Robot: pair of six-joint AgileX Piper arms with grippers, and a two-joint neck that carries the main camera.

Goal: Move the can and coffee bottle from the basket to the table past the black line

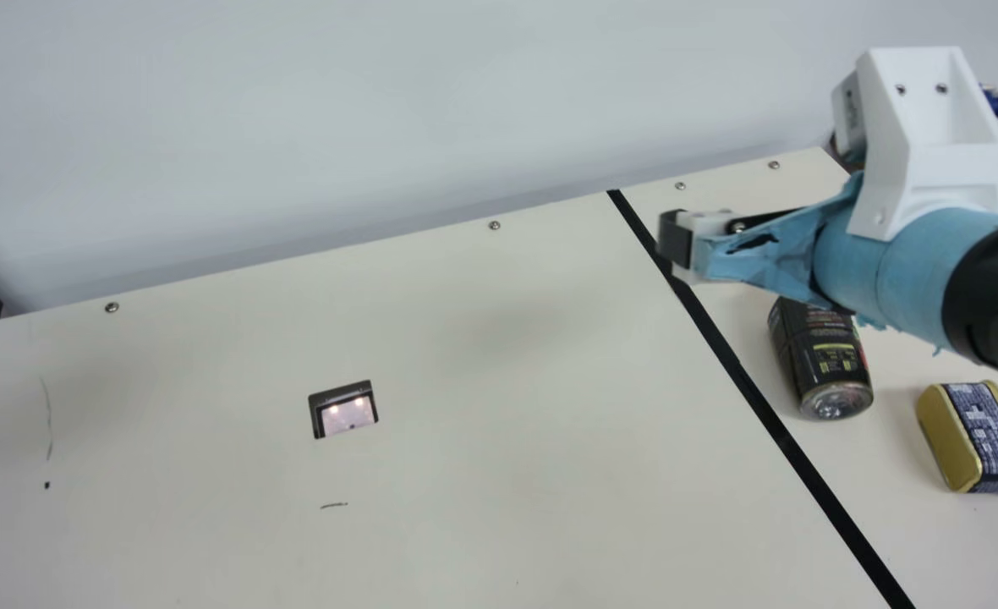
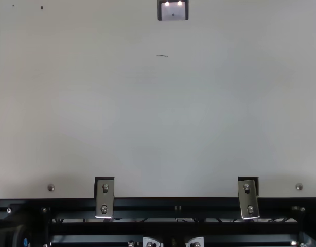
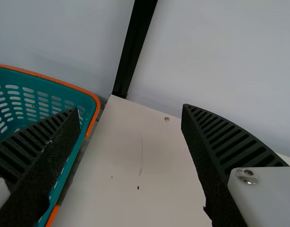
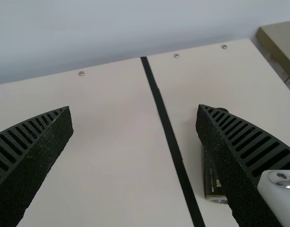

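Observation:
In the main view my right gripper [image 1: 678, 244] hangs over the black line [image 1: 744, 385]. Beyond that line, at the right, the dark coffee bottle [image 1: 825, 355] lies on its side. The gold and blue can [image 1: 977, 436] rests nearer the right edge, apart from the bottle. In the right wrist view the gripper [image 4: 134, 111] is open with nothing held, and one finger partly covers the bottle [image 4: 213, 182] beside the line [image 4: 168, 132]. My left gripper [image 3: 131, 111] stands open and holds nothing; its one finger overlaps the teal basket [image 3: 53, 81] with an orange rim.
The cream table [image 1: 465, 338] has a small dark-framed cutout [image 1: 342, 408] in its middle. A black post [image 3: 135, 42] rises behind the table corner near the basket. Two metal brackets, left [image 2: 104, 198] and right [image 2: 248, 198], sit at the table's near edge.

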